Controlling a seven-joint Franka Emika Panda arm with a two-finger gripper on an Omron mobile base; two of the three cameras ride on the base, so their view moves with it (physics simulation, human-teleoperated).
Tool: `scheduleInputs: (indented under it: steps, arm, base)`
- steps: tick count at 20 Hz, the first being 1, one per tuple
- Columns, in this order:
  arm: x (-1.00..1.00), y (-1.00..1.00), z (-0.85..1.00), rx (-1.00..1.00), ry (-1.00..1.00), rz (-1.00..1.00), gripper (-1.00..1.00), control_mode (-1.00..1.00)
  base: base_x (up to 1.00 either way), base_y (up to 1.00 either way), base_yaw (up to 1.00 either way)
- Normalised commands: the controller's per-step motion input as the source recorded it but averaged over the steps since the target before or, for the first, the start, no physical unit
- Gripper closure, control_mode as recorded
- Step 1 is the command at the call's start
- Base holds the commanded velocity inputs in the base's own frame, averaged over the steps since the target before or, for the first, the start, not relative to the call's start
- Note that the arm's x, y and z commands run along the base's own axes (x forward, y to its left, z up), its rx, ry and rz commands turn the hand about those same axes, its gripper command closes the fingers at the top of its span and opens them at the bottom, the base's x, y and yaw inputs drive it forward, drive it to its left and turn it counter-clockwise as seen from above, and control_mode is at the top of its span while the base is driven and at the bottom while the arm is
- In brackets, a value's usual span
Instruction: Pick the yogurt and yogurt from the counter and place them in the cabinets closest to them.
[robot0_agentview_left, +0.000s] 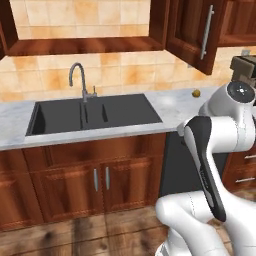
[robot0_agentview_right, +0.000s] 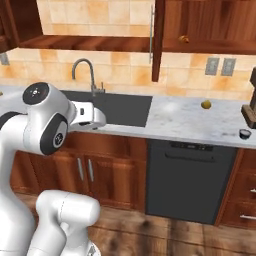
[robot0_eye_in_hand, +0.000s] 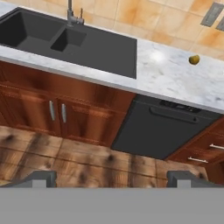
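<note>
The gripper (robot0_eye_in_hand: 111, 177) is hanging spread wide and empty, out in front of the counter's (robot0_agentview_right: 185, 122) front edge. The yogurts cannot be made out. A yellow-brown ball (robot0_agentview_right: 205, 104) is sitting near the counter's back edge, right of the sink (robot0_agentview_right: 120, 110). A cabinet (robot0_agentview_left: 200, 30) door is standing open.
</note>
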Motion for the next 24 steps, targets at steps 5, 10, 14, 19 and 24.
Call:
scheduleInputs:
  steps: [5, 10, 14, 19, 24]
  arm:
    - [0.0, 0.0, 0.0, 0.0, 0.0, 0.0, -1.0, 1.0]
    - [0.0, 0.0, 0.0, 0.0, 0.0, 0.0, -1.0, 1.0]
    - [0.0, 0.0, 0.0, 0.0, 0.0, 0.0, -1.0, 1.0]
    - [0.0, 0.0, 0.0, 0.0, 0.0, 0.0, -1.0, 1.0]
    - [0.0, 0.0, 0.0, 0.0, 0.0, 0.0, -1.0, 1.0]
  base:
    - [0.0, -0.66, 0.0]
    - [0.0, -0.67, 0.0]
    - [0.0, -0.68, 0.0]
    - [0.0, -0.67, 0.0]
    - [0.0, -0.66, 0.0]
